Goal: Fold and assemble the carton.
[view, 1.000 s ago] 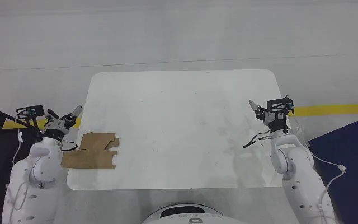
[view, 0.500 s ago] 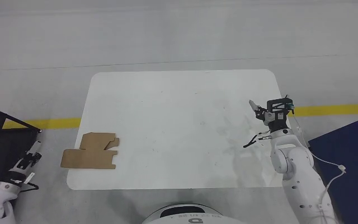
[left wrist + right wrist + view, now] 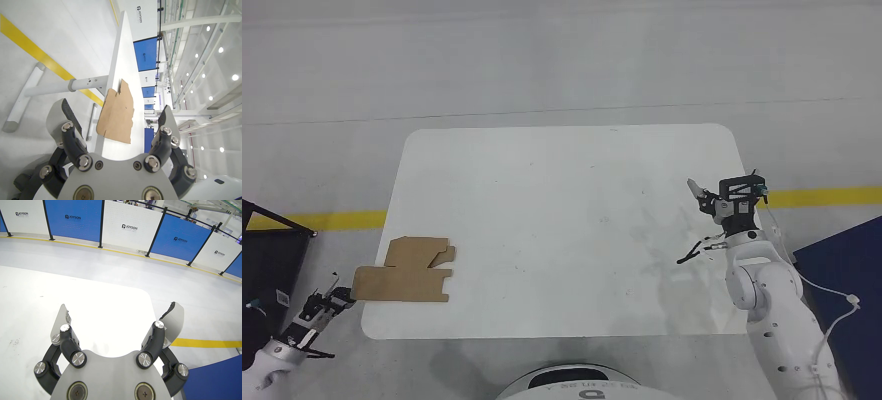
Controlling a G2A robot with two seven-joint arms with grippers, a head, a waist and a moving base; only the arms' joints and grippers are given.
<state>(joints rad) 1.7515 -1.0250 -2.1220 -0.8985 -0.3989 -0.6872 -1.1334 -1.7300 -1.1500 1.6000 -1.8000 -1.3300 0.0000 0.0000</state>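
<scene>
A flat brown carton blank (image 3: 407, 270) lies unfolded at the near left corner of the white table (image 3: 572, 210), one edge overhanging the table's side. In the left wrist view the carton (image 3: 117, 113) lies ahead, past the open fingers. My left gripper (image 3: 327, 300) sits low, off the table's near left corner, open and empty, apart from the carton. My right gripper (image 3: 722, 192) hovers over the table's right edge, open and empty; in its own wrist view the right gripper (image 3: 121, 306) spreads its fingers above bare tabletop.
A yellow floor line (image 3: 822, 196) runs past both table sides. Table legs (image 3: 56, 89) stand below the left edge. Blue and white barrier panels (image 3: 130, 224) ring the floor beyond the table. A dark blue mat (image 3: 852, 270) lies at the right.
My left arm has dropped from beside the carton down and back, off the table's near left corner. The carton and the right arm have stayed put.
</scene>
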